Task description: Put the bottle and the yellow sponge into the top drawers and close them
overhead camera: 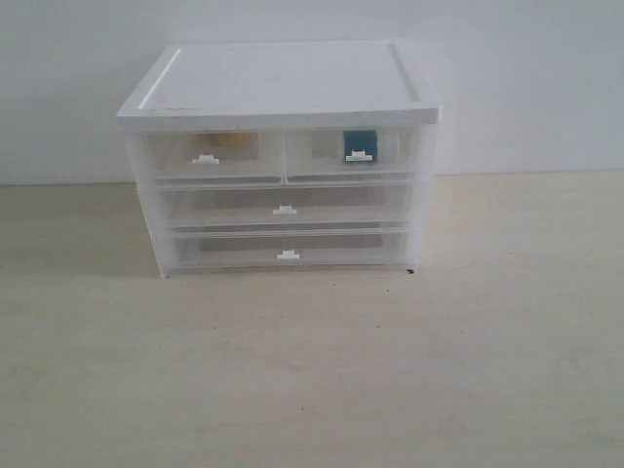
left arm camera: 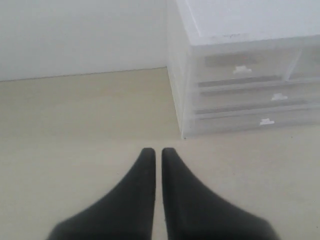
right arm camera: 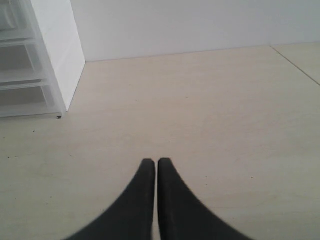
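Observation:
The white-topped cabinet [overhead camera: 283, 83] stands at the back of the table with both top drawers pushed in. Through the clear front of the top right drawer [overhead camera: 351, 156] the bottle's teal-blue label [overhead camera: 360, 142] shows. Behind the front of the top left drawer [overhead camera: 210, 156] there is a faint yellow patch, the yellow sponge [overhead camera: 226, 139]. My left gripper [left arm camera: 158, 151] is shut and empty over bare table, left of the cabinet [left arm camera: 240, 75]. The right gripper [right arm camera: 154, 162] is shut and empty too, off the cabinet's right side [right arm camera: 55, 55]. Neither gripper appears in the exterior view.
Two full-width drawers [overhead camera: 285, 210] sit shut below the top pair. A white wall runs behind the cabinet. The light wooden table [overhead camera: 312, 370] stretches in front, and a seam in its surface [right arm camera: 295, 62] shows in the right wrist view.

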You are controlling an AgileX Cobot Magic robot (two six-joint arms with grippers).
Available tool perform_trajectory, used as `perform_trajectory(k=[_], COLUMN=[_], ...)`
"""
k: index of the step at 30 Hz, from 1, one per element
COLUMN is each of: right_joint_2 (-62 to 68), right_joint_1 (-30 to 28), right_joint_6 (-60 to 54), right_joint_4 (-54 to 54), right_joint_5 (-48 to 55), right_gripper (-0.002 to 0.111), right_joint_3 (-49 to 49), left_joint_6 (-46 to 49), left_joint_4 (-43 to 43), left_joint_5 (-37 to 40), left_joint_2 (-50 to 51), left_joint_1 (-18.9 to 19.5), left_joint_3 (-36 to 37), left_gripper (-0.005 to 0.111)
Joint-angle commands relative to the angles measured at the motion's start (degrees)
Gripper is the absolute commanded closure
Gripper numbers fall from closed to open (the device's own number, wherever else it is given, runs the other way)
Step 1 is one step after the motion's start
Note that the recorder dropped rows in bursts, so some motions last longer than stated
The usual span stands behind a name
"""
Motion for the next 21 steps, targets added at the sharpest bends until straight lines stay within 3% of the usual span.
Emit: perform_trajectory(k=[1, 7, 15, 21], right_joint_2=[-0.30, -0.30, -0.30, -0.30], right_joint_1=[0.14, 0.14, 0.14, 0.14], right_joint_6=[-0.22, -0.22, -0.22, -0.22], right_joint_4=[-0.16, -0.16, -0.16, -0.16], right_joint_5=[-0.47, -0.47, -0.47, -0.47], right_gripper=[0.108, 0.108, 0.108, 0.108], right_joint_3=[0.26, 0.26, 0.26, 0.26], left_joint_6=[-0.89, -0.78, 3.60, 5.00], left_joint_4=[-0.61, -0.04, -0.83, -1.75], left_joint_5=[1.48, -5.29, -19.82, -21.35], left_joint_2=[-2.36, -2.45, -5.39, -12.41], left_joint_1=[0.07, 0.07, 0.07, 1.26], left_joint_3=[1.53, 5.78, 15.36, 21.70], left_gripper=[0.102, 0.102, 0.102, 0.102])
